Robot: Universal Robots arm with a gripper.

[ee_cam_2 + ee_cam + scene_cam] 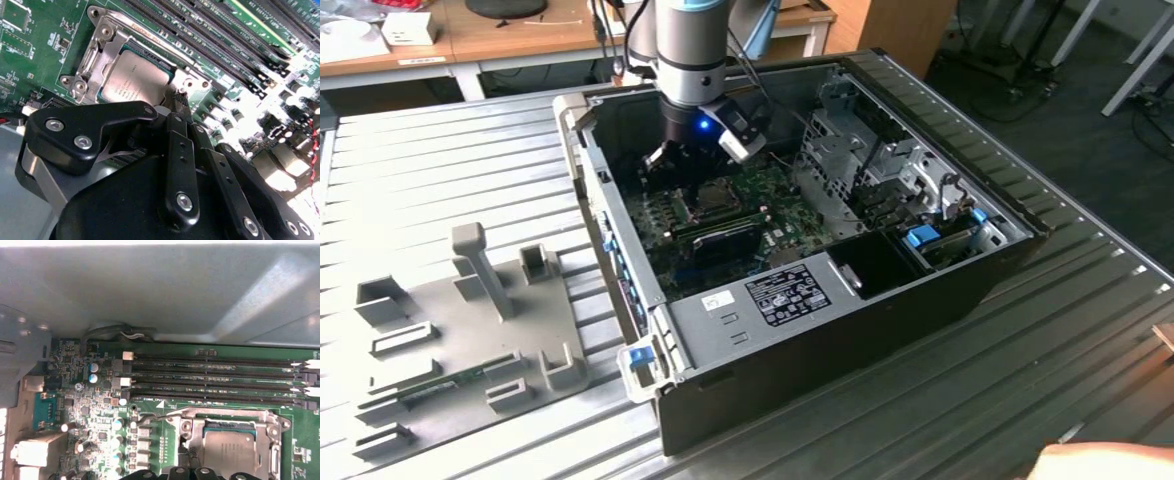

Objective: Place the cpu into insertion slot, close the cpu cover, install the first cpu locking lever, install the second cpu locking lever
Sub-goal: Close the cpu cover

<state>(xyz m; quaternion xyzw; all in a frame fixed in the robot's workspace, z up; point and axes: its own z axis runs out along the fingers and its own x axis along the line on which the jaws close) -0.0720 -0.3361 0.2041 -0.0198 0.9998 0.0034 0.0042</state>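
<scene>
Inside an open computer case (881,330), the cpu (132,82) is seen seated in the insertion slot (230,427) and framed by the lowered cpu cover (107,47). The gripper (179,102) is held at the socket's corner, near the memory slots (220,40), its jaws drawn together on nothing.

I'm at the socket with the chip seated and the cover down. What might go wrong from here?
1. The gripper hangs right at a corner of the cover lying over the chip; a sideways slip might scrape or shift the cover.
2. The memory slots run close by that corner and could be struck.
3. In the exterior view the arm stands near the case wall; a wide swing may hit it.
</scene>
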